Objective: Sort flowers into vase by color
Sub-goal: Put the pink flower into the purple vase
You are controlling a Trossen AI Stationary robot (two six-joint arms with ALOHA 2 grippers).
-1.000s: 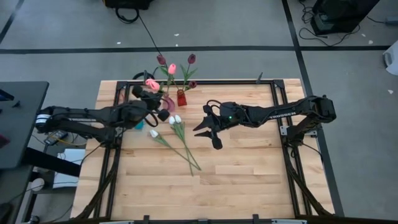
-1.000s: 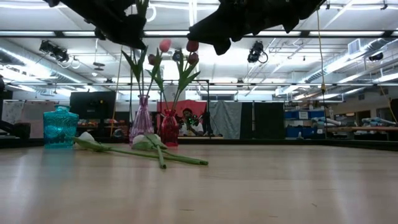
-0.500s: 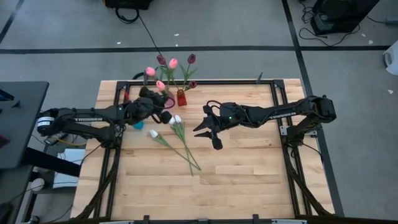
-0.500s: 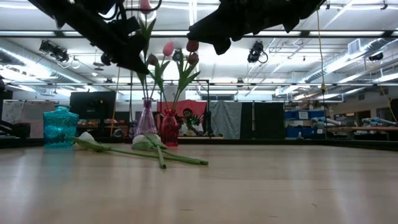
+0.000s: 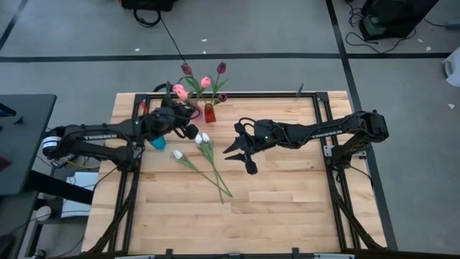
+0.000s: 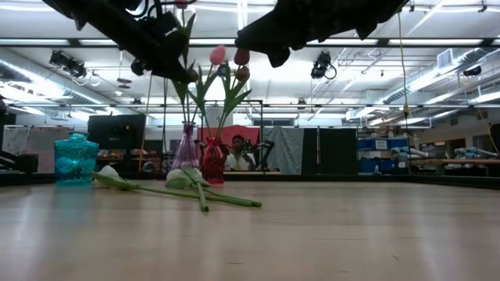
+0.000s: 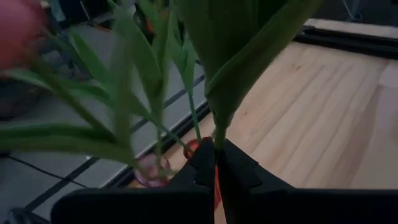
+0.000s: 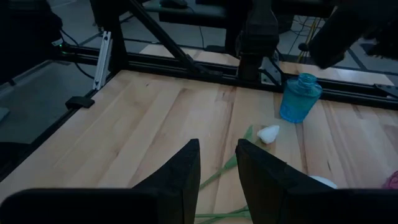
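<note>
My left gripper (image 5: 177, 115) is shut on a pink tulip (image 5: 180, 92) above the clear pink vase (image 5: 194, 114). The tulip's leaves (image 7: 249, 56) rise past the fingers. That vase holds another pink tulip (image 5: 205, 81). Beside it, the red vase (image 6: 213, 160) holds maroon tulips (image 5: 221, 67). Three white tulips (image 5: 201, 138) lie flat on the table with crossed stems (image 5: 215, 176). My right gripper (image 5: 241, 152) hovers open to their right, above the table, touching nothing. Whether the held stem's lower end is inside the pink vase is unclear. My left gripper pinches the pink tulip's thin green stem (image 7: 216, 144) between its two fingers, just below where the broad leaf starts. The flower is lifted clear of the table and stands roughly upright, with its head above the fingers. The stem below the fingers is hidden by the gripper.
A teal glass jar (image 5: 158, 144) stands near the left arm, toward the table's left. The black frame rail (image 5: 251, 94) runs along the far edge behind the vases. Bare wood (image 5: 273, 208) fills the near half. A person (image 6: 238, 152) sits in the room beyond.
My left gripper has come down in the low view with the pink tulip, closing on the pink vase, then risen slightly. The tulip's head has swung from left of the vase toward it. The right arm and the white tulips have stayed put.
</note>
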